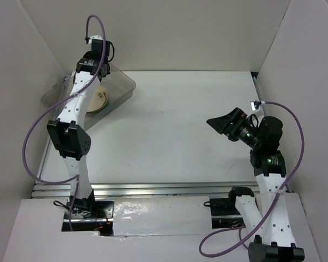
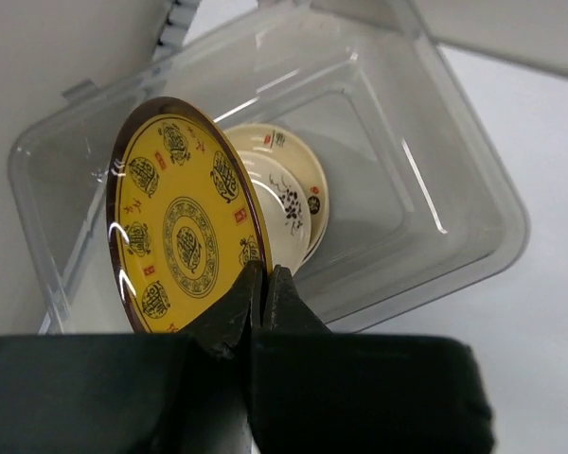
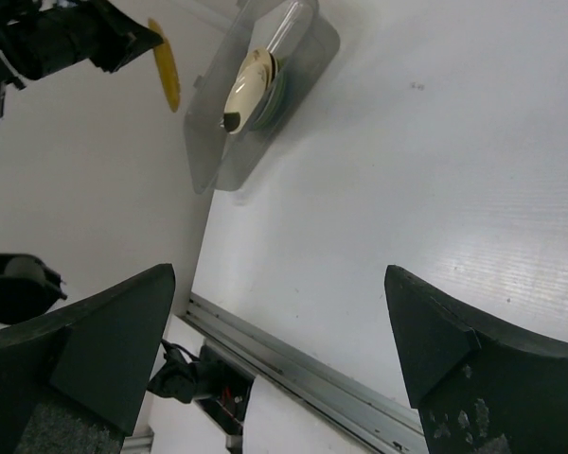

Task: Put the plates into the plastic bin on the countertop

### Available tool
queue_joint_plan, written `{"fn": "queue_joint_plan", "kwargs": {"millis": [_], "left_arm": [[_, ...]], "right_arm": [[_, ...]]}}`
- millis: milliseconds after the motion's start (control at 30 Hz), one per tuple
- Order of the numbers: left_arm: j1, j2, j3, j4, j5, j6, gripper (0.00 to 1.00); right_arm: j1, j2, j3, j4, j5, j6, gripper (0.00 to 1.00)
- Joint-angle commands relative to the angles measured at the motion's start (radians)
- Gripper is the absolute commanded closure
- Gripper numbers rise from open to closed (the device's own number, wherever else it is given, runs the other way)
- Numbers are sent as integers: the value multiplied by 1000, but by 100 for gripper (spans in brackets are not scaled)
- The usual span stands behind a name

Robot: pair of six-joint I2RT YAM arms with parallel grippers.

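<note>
my left jaws are pressed together on the lower rim of the yellow patterned plate (image 2: pixel 185 227), pinching it on edge, close to upright, above the clear bin (image 2: pixel 454 189). the bin sits in the upper left of the overhead view on the white desk (image 1: pixel 175 125), close to the left wall. inside it is a small stack of plates (image 2: pixel 298 194), the top one cream with dark marks. i cannot tell whether the yellow plate touches the stack. my right jaws are spread wide, hovering over the desk at the right middle of the overhead view, well apart from the bin. a metal rail (image 1: pixel 169 189) runs along the desk's near edge.
</note>
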Motion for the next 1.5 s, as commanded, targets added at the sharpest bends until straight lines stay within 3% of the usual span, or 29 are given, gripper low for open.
{"fn": "queue_joint_plan", "kwargs": {"millis": [0, 700, 1200, 1467], "left_arm": [[39, 72, 64, -77, 95, -65, 100], [119, 345, 90, 49, 138, -16, 100], [118, 390, 118, 150, 229, 31, 100], [78, 339, 43, 168, 210, 27, 100]], "right_arm": [[26, -10, 29, 36, -12, -26, 0], [77, 58, 12, 93, 33, -42, 1], [147, 75, 33, 98, 114, -36, 1], [181, 72, 32, 107, 140, -25, 1]]}}
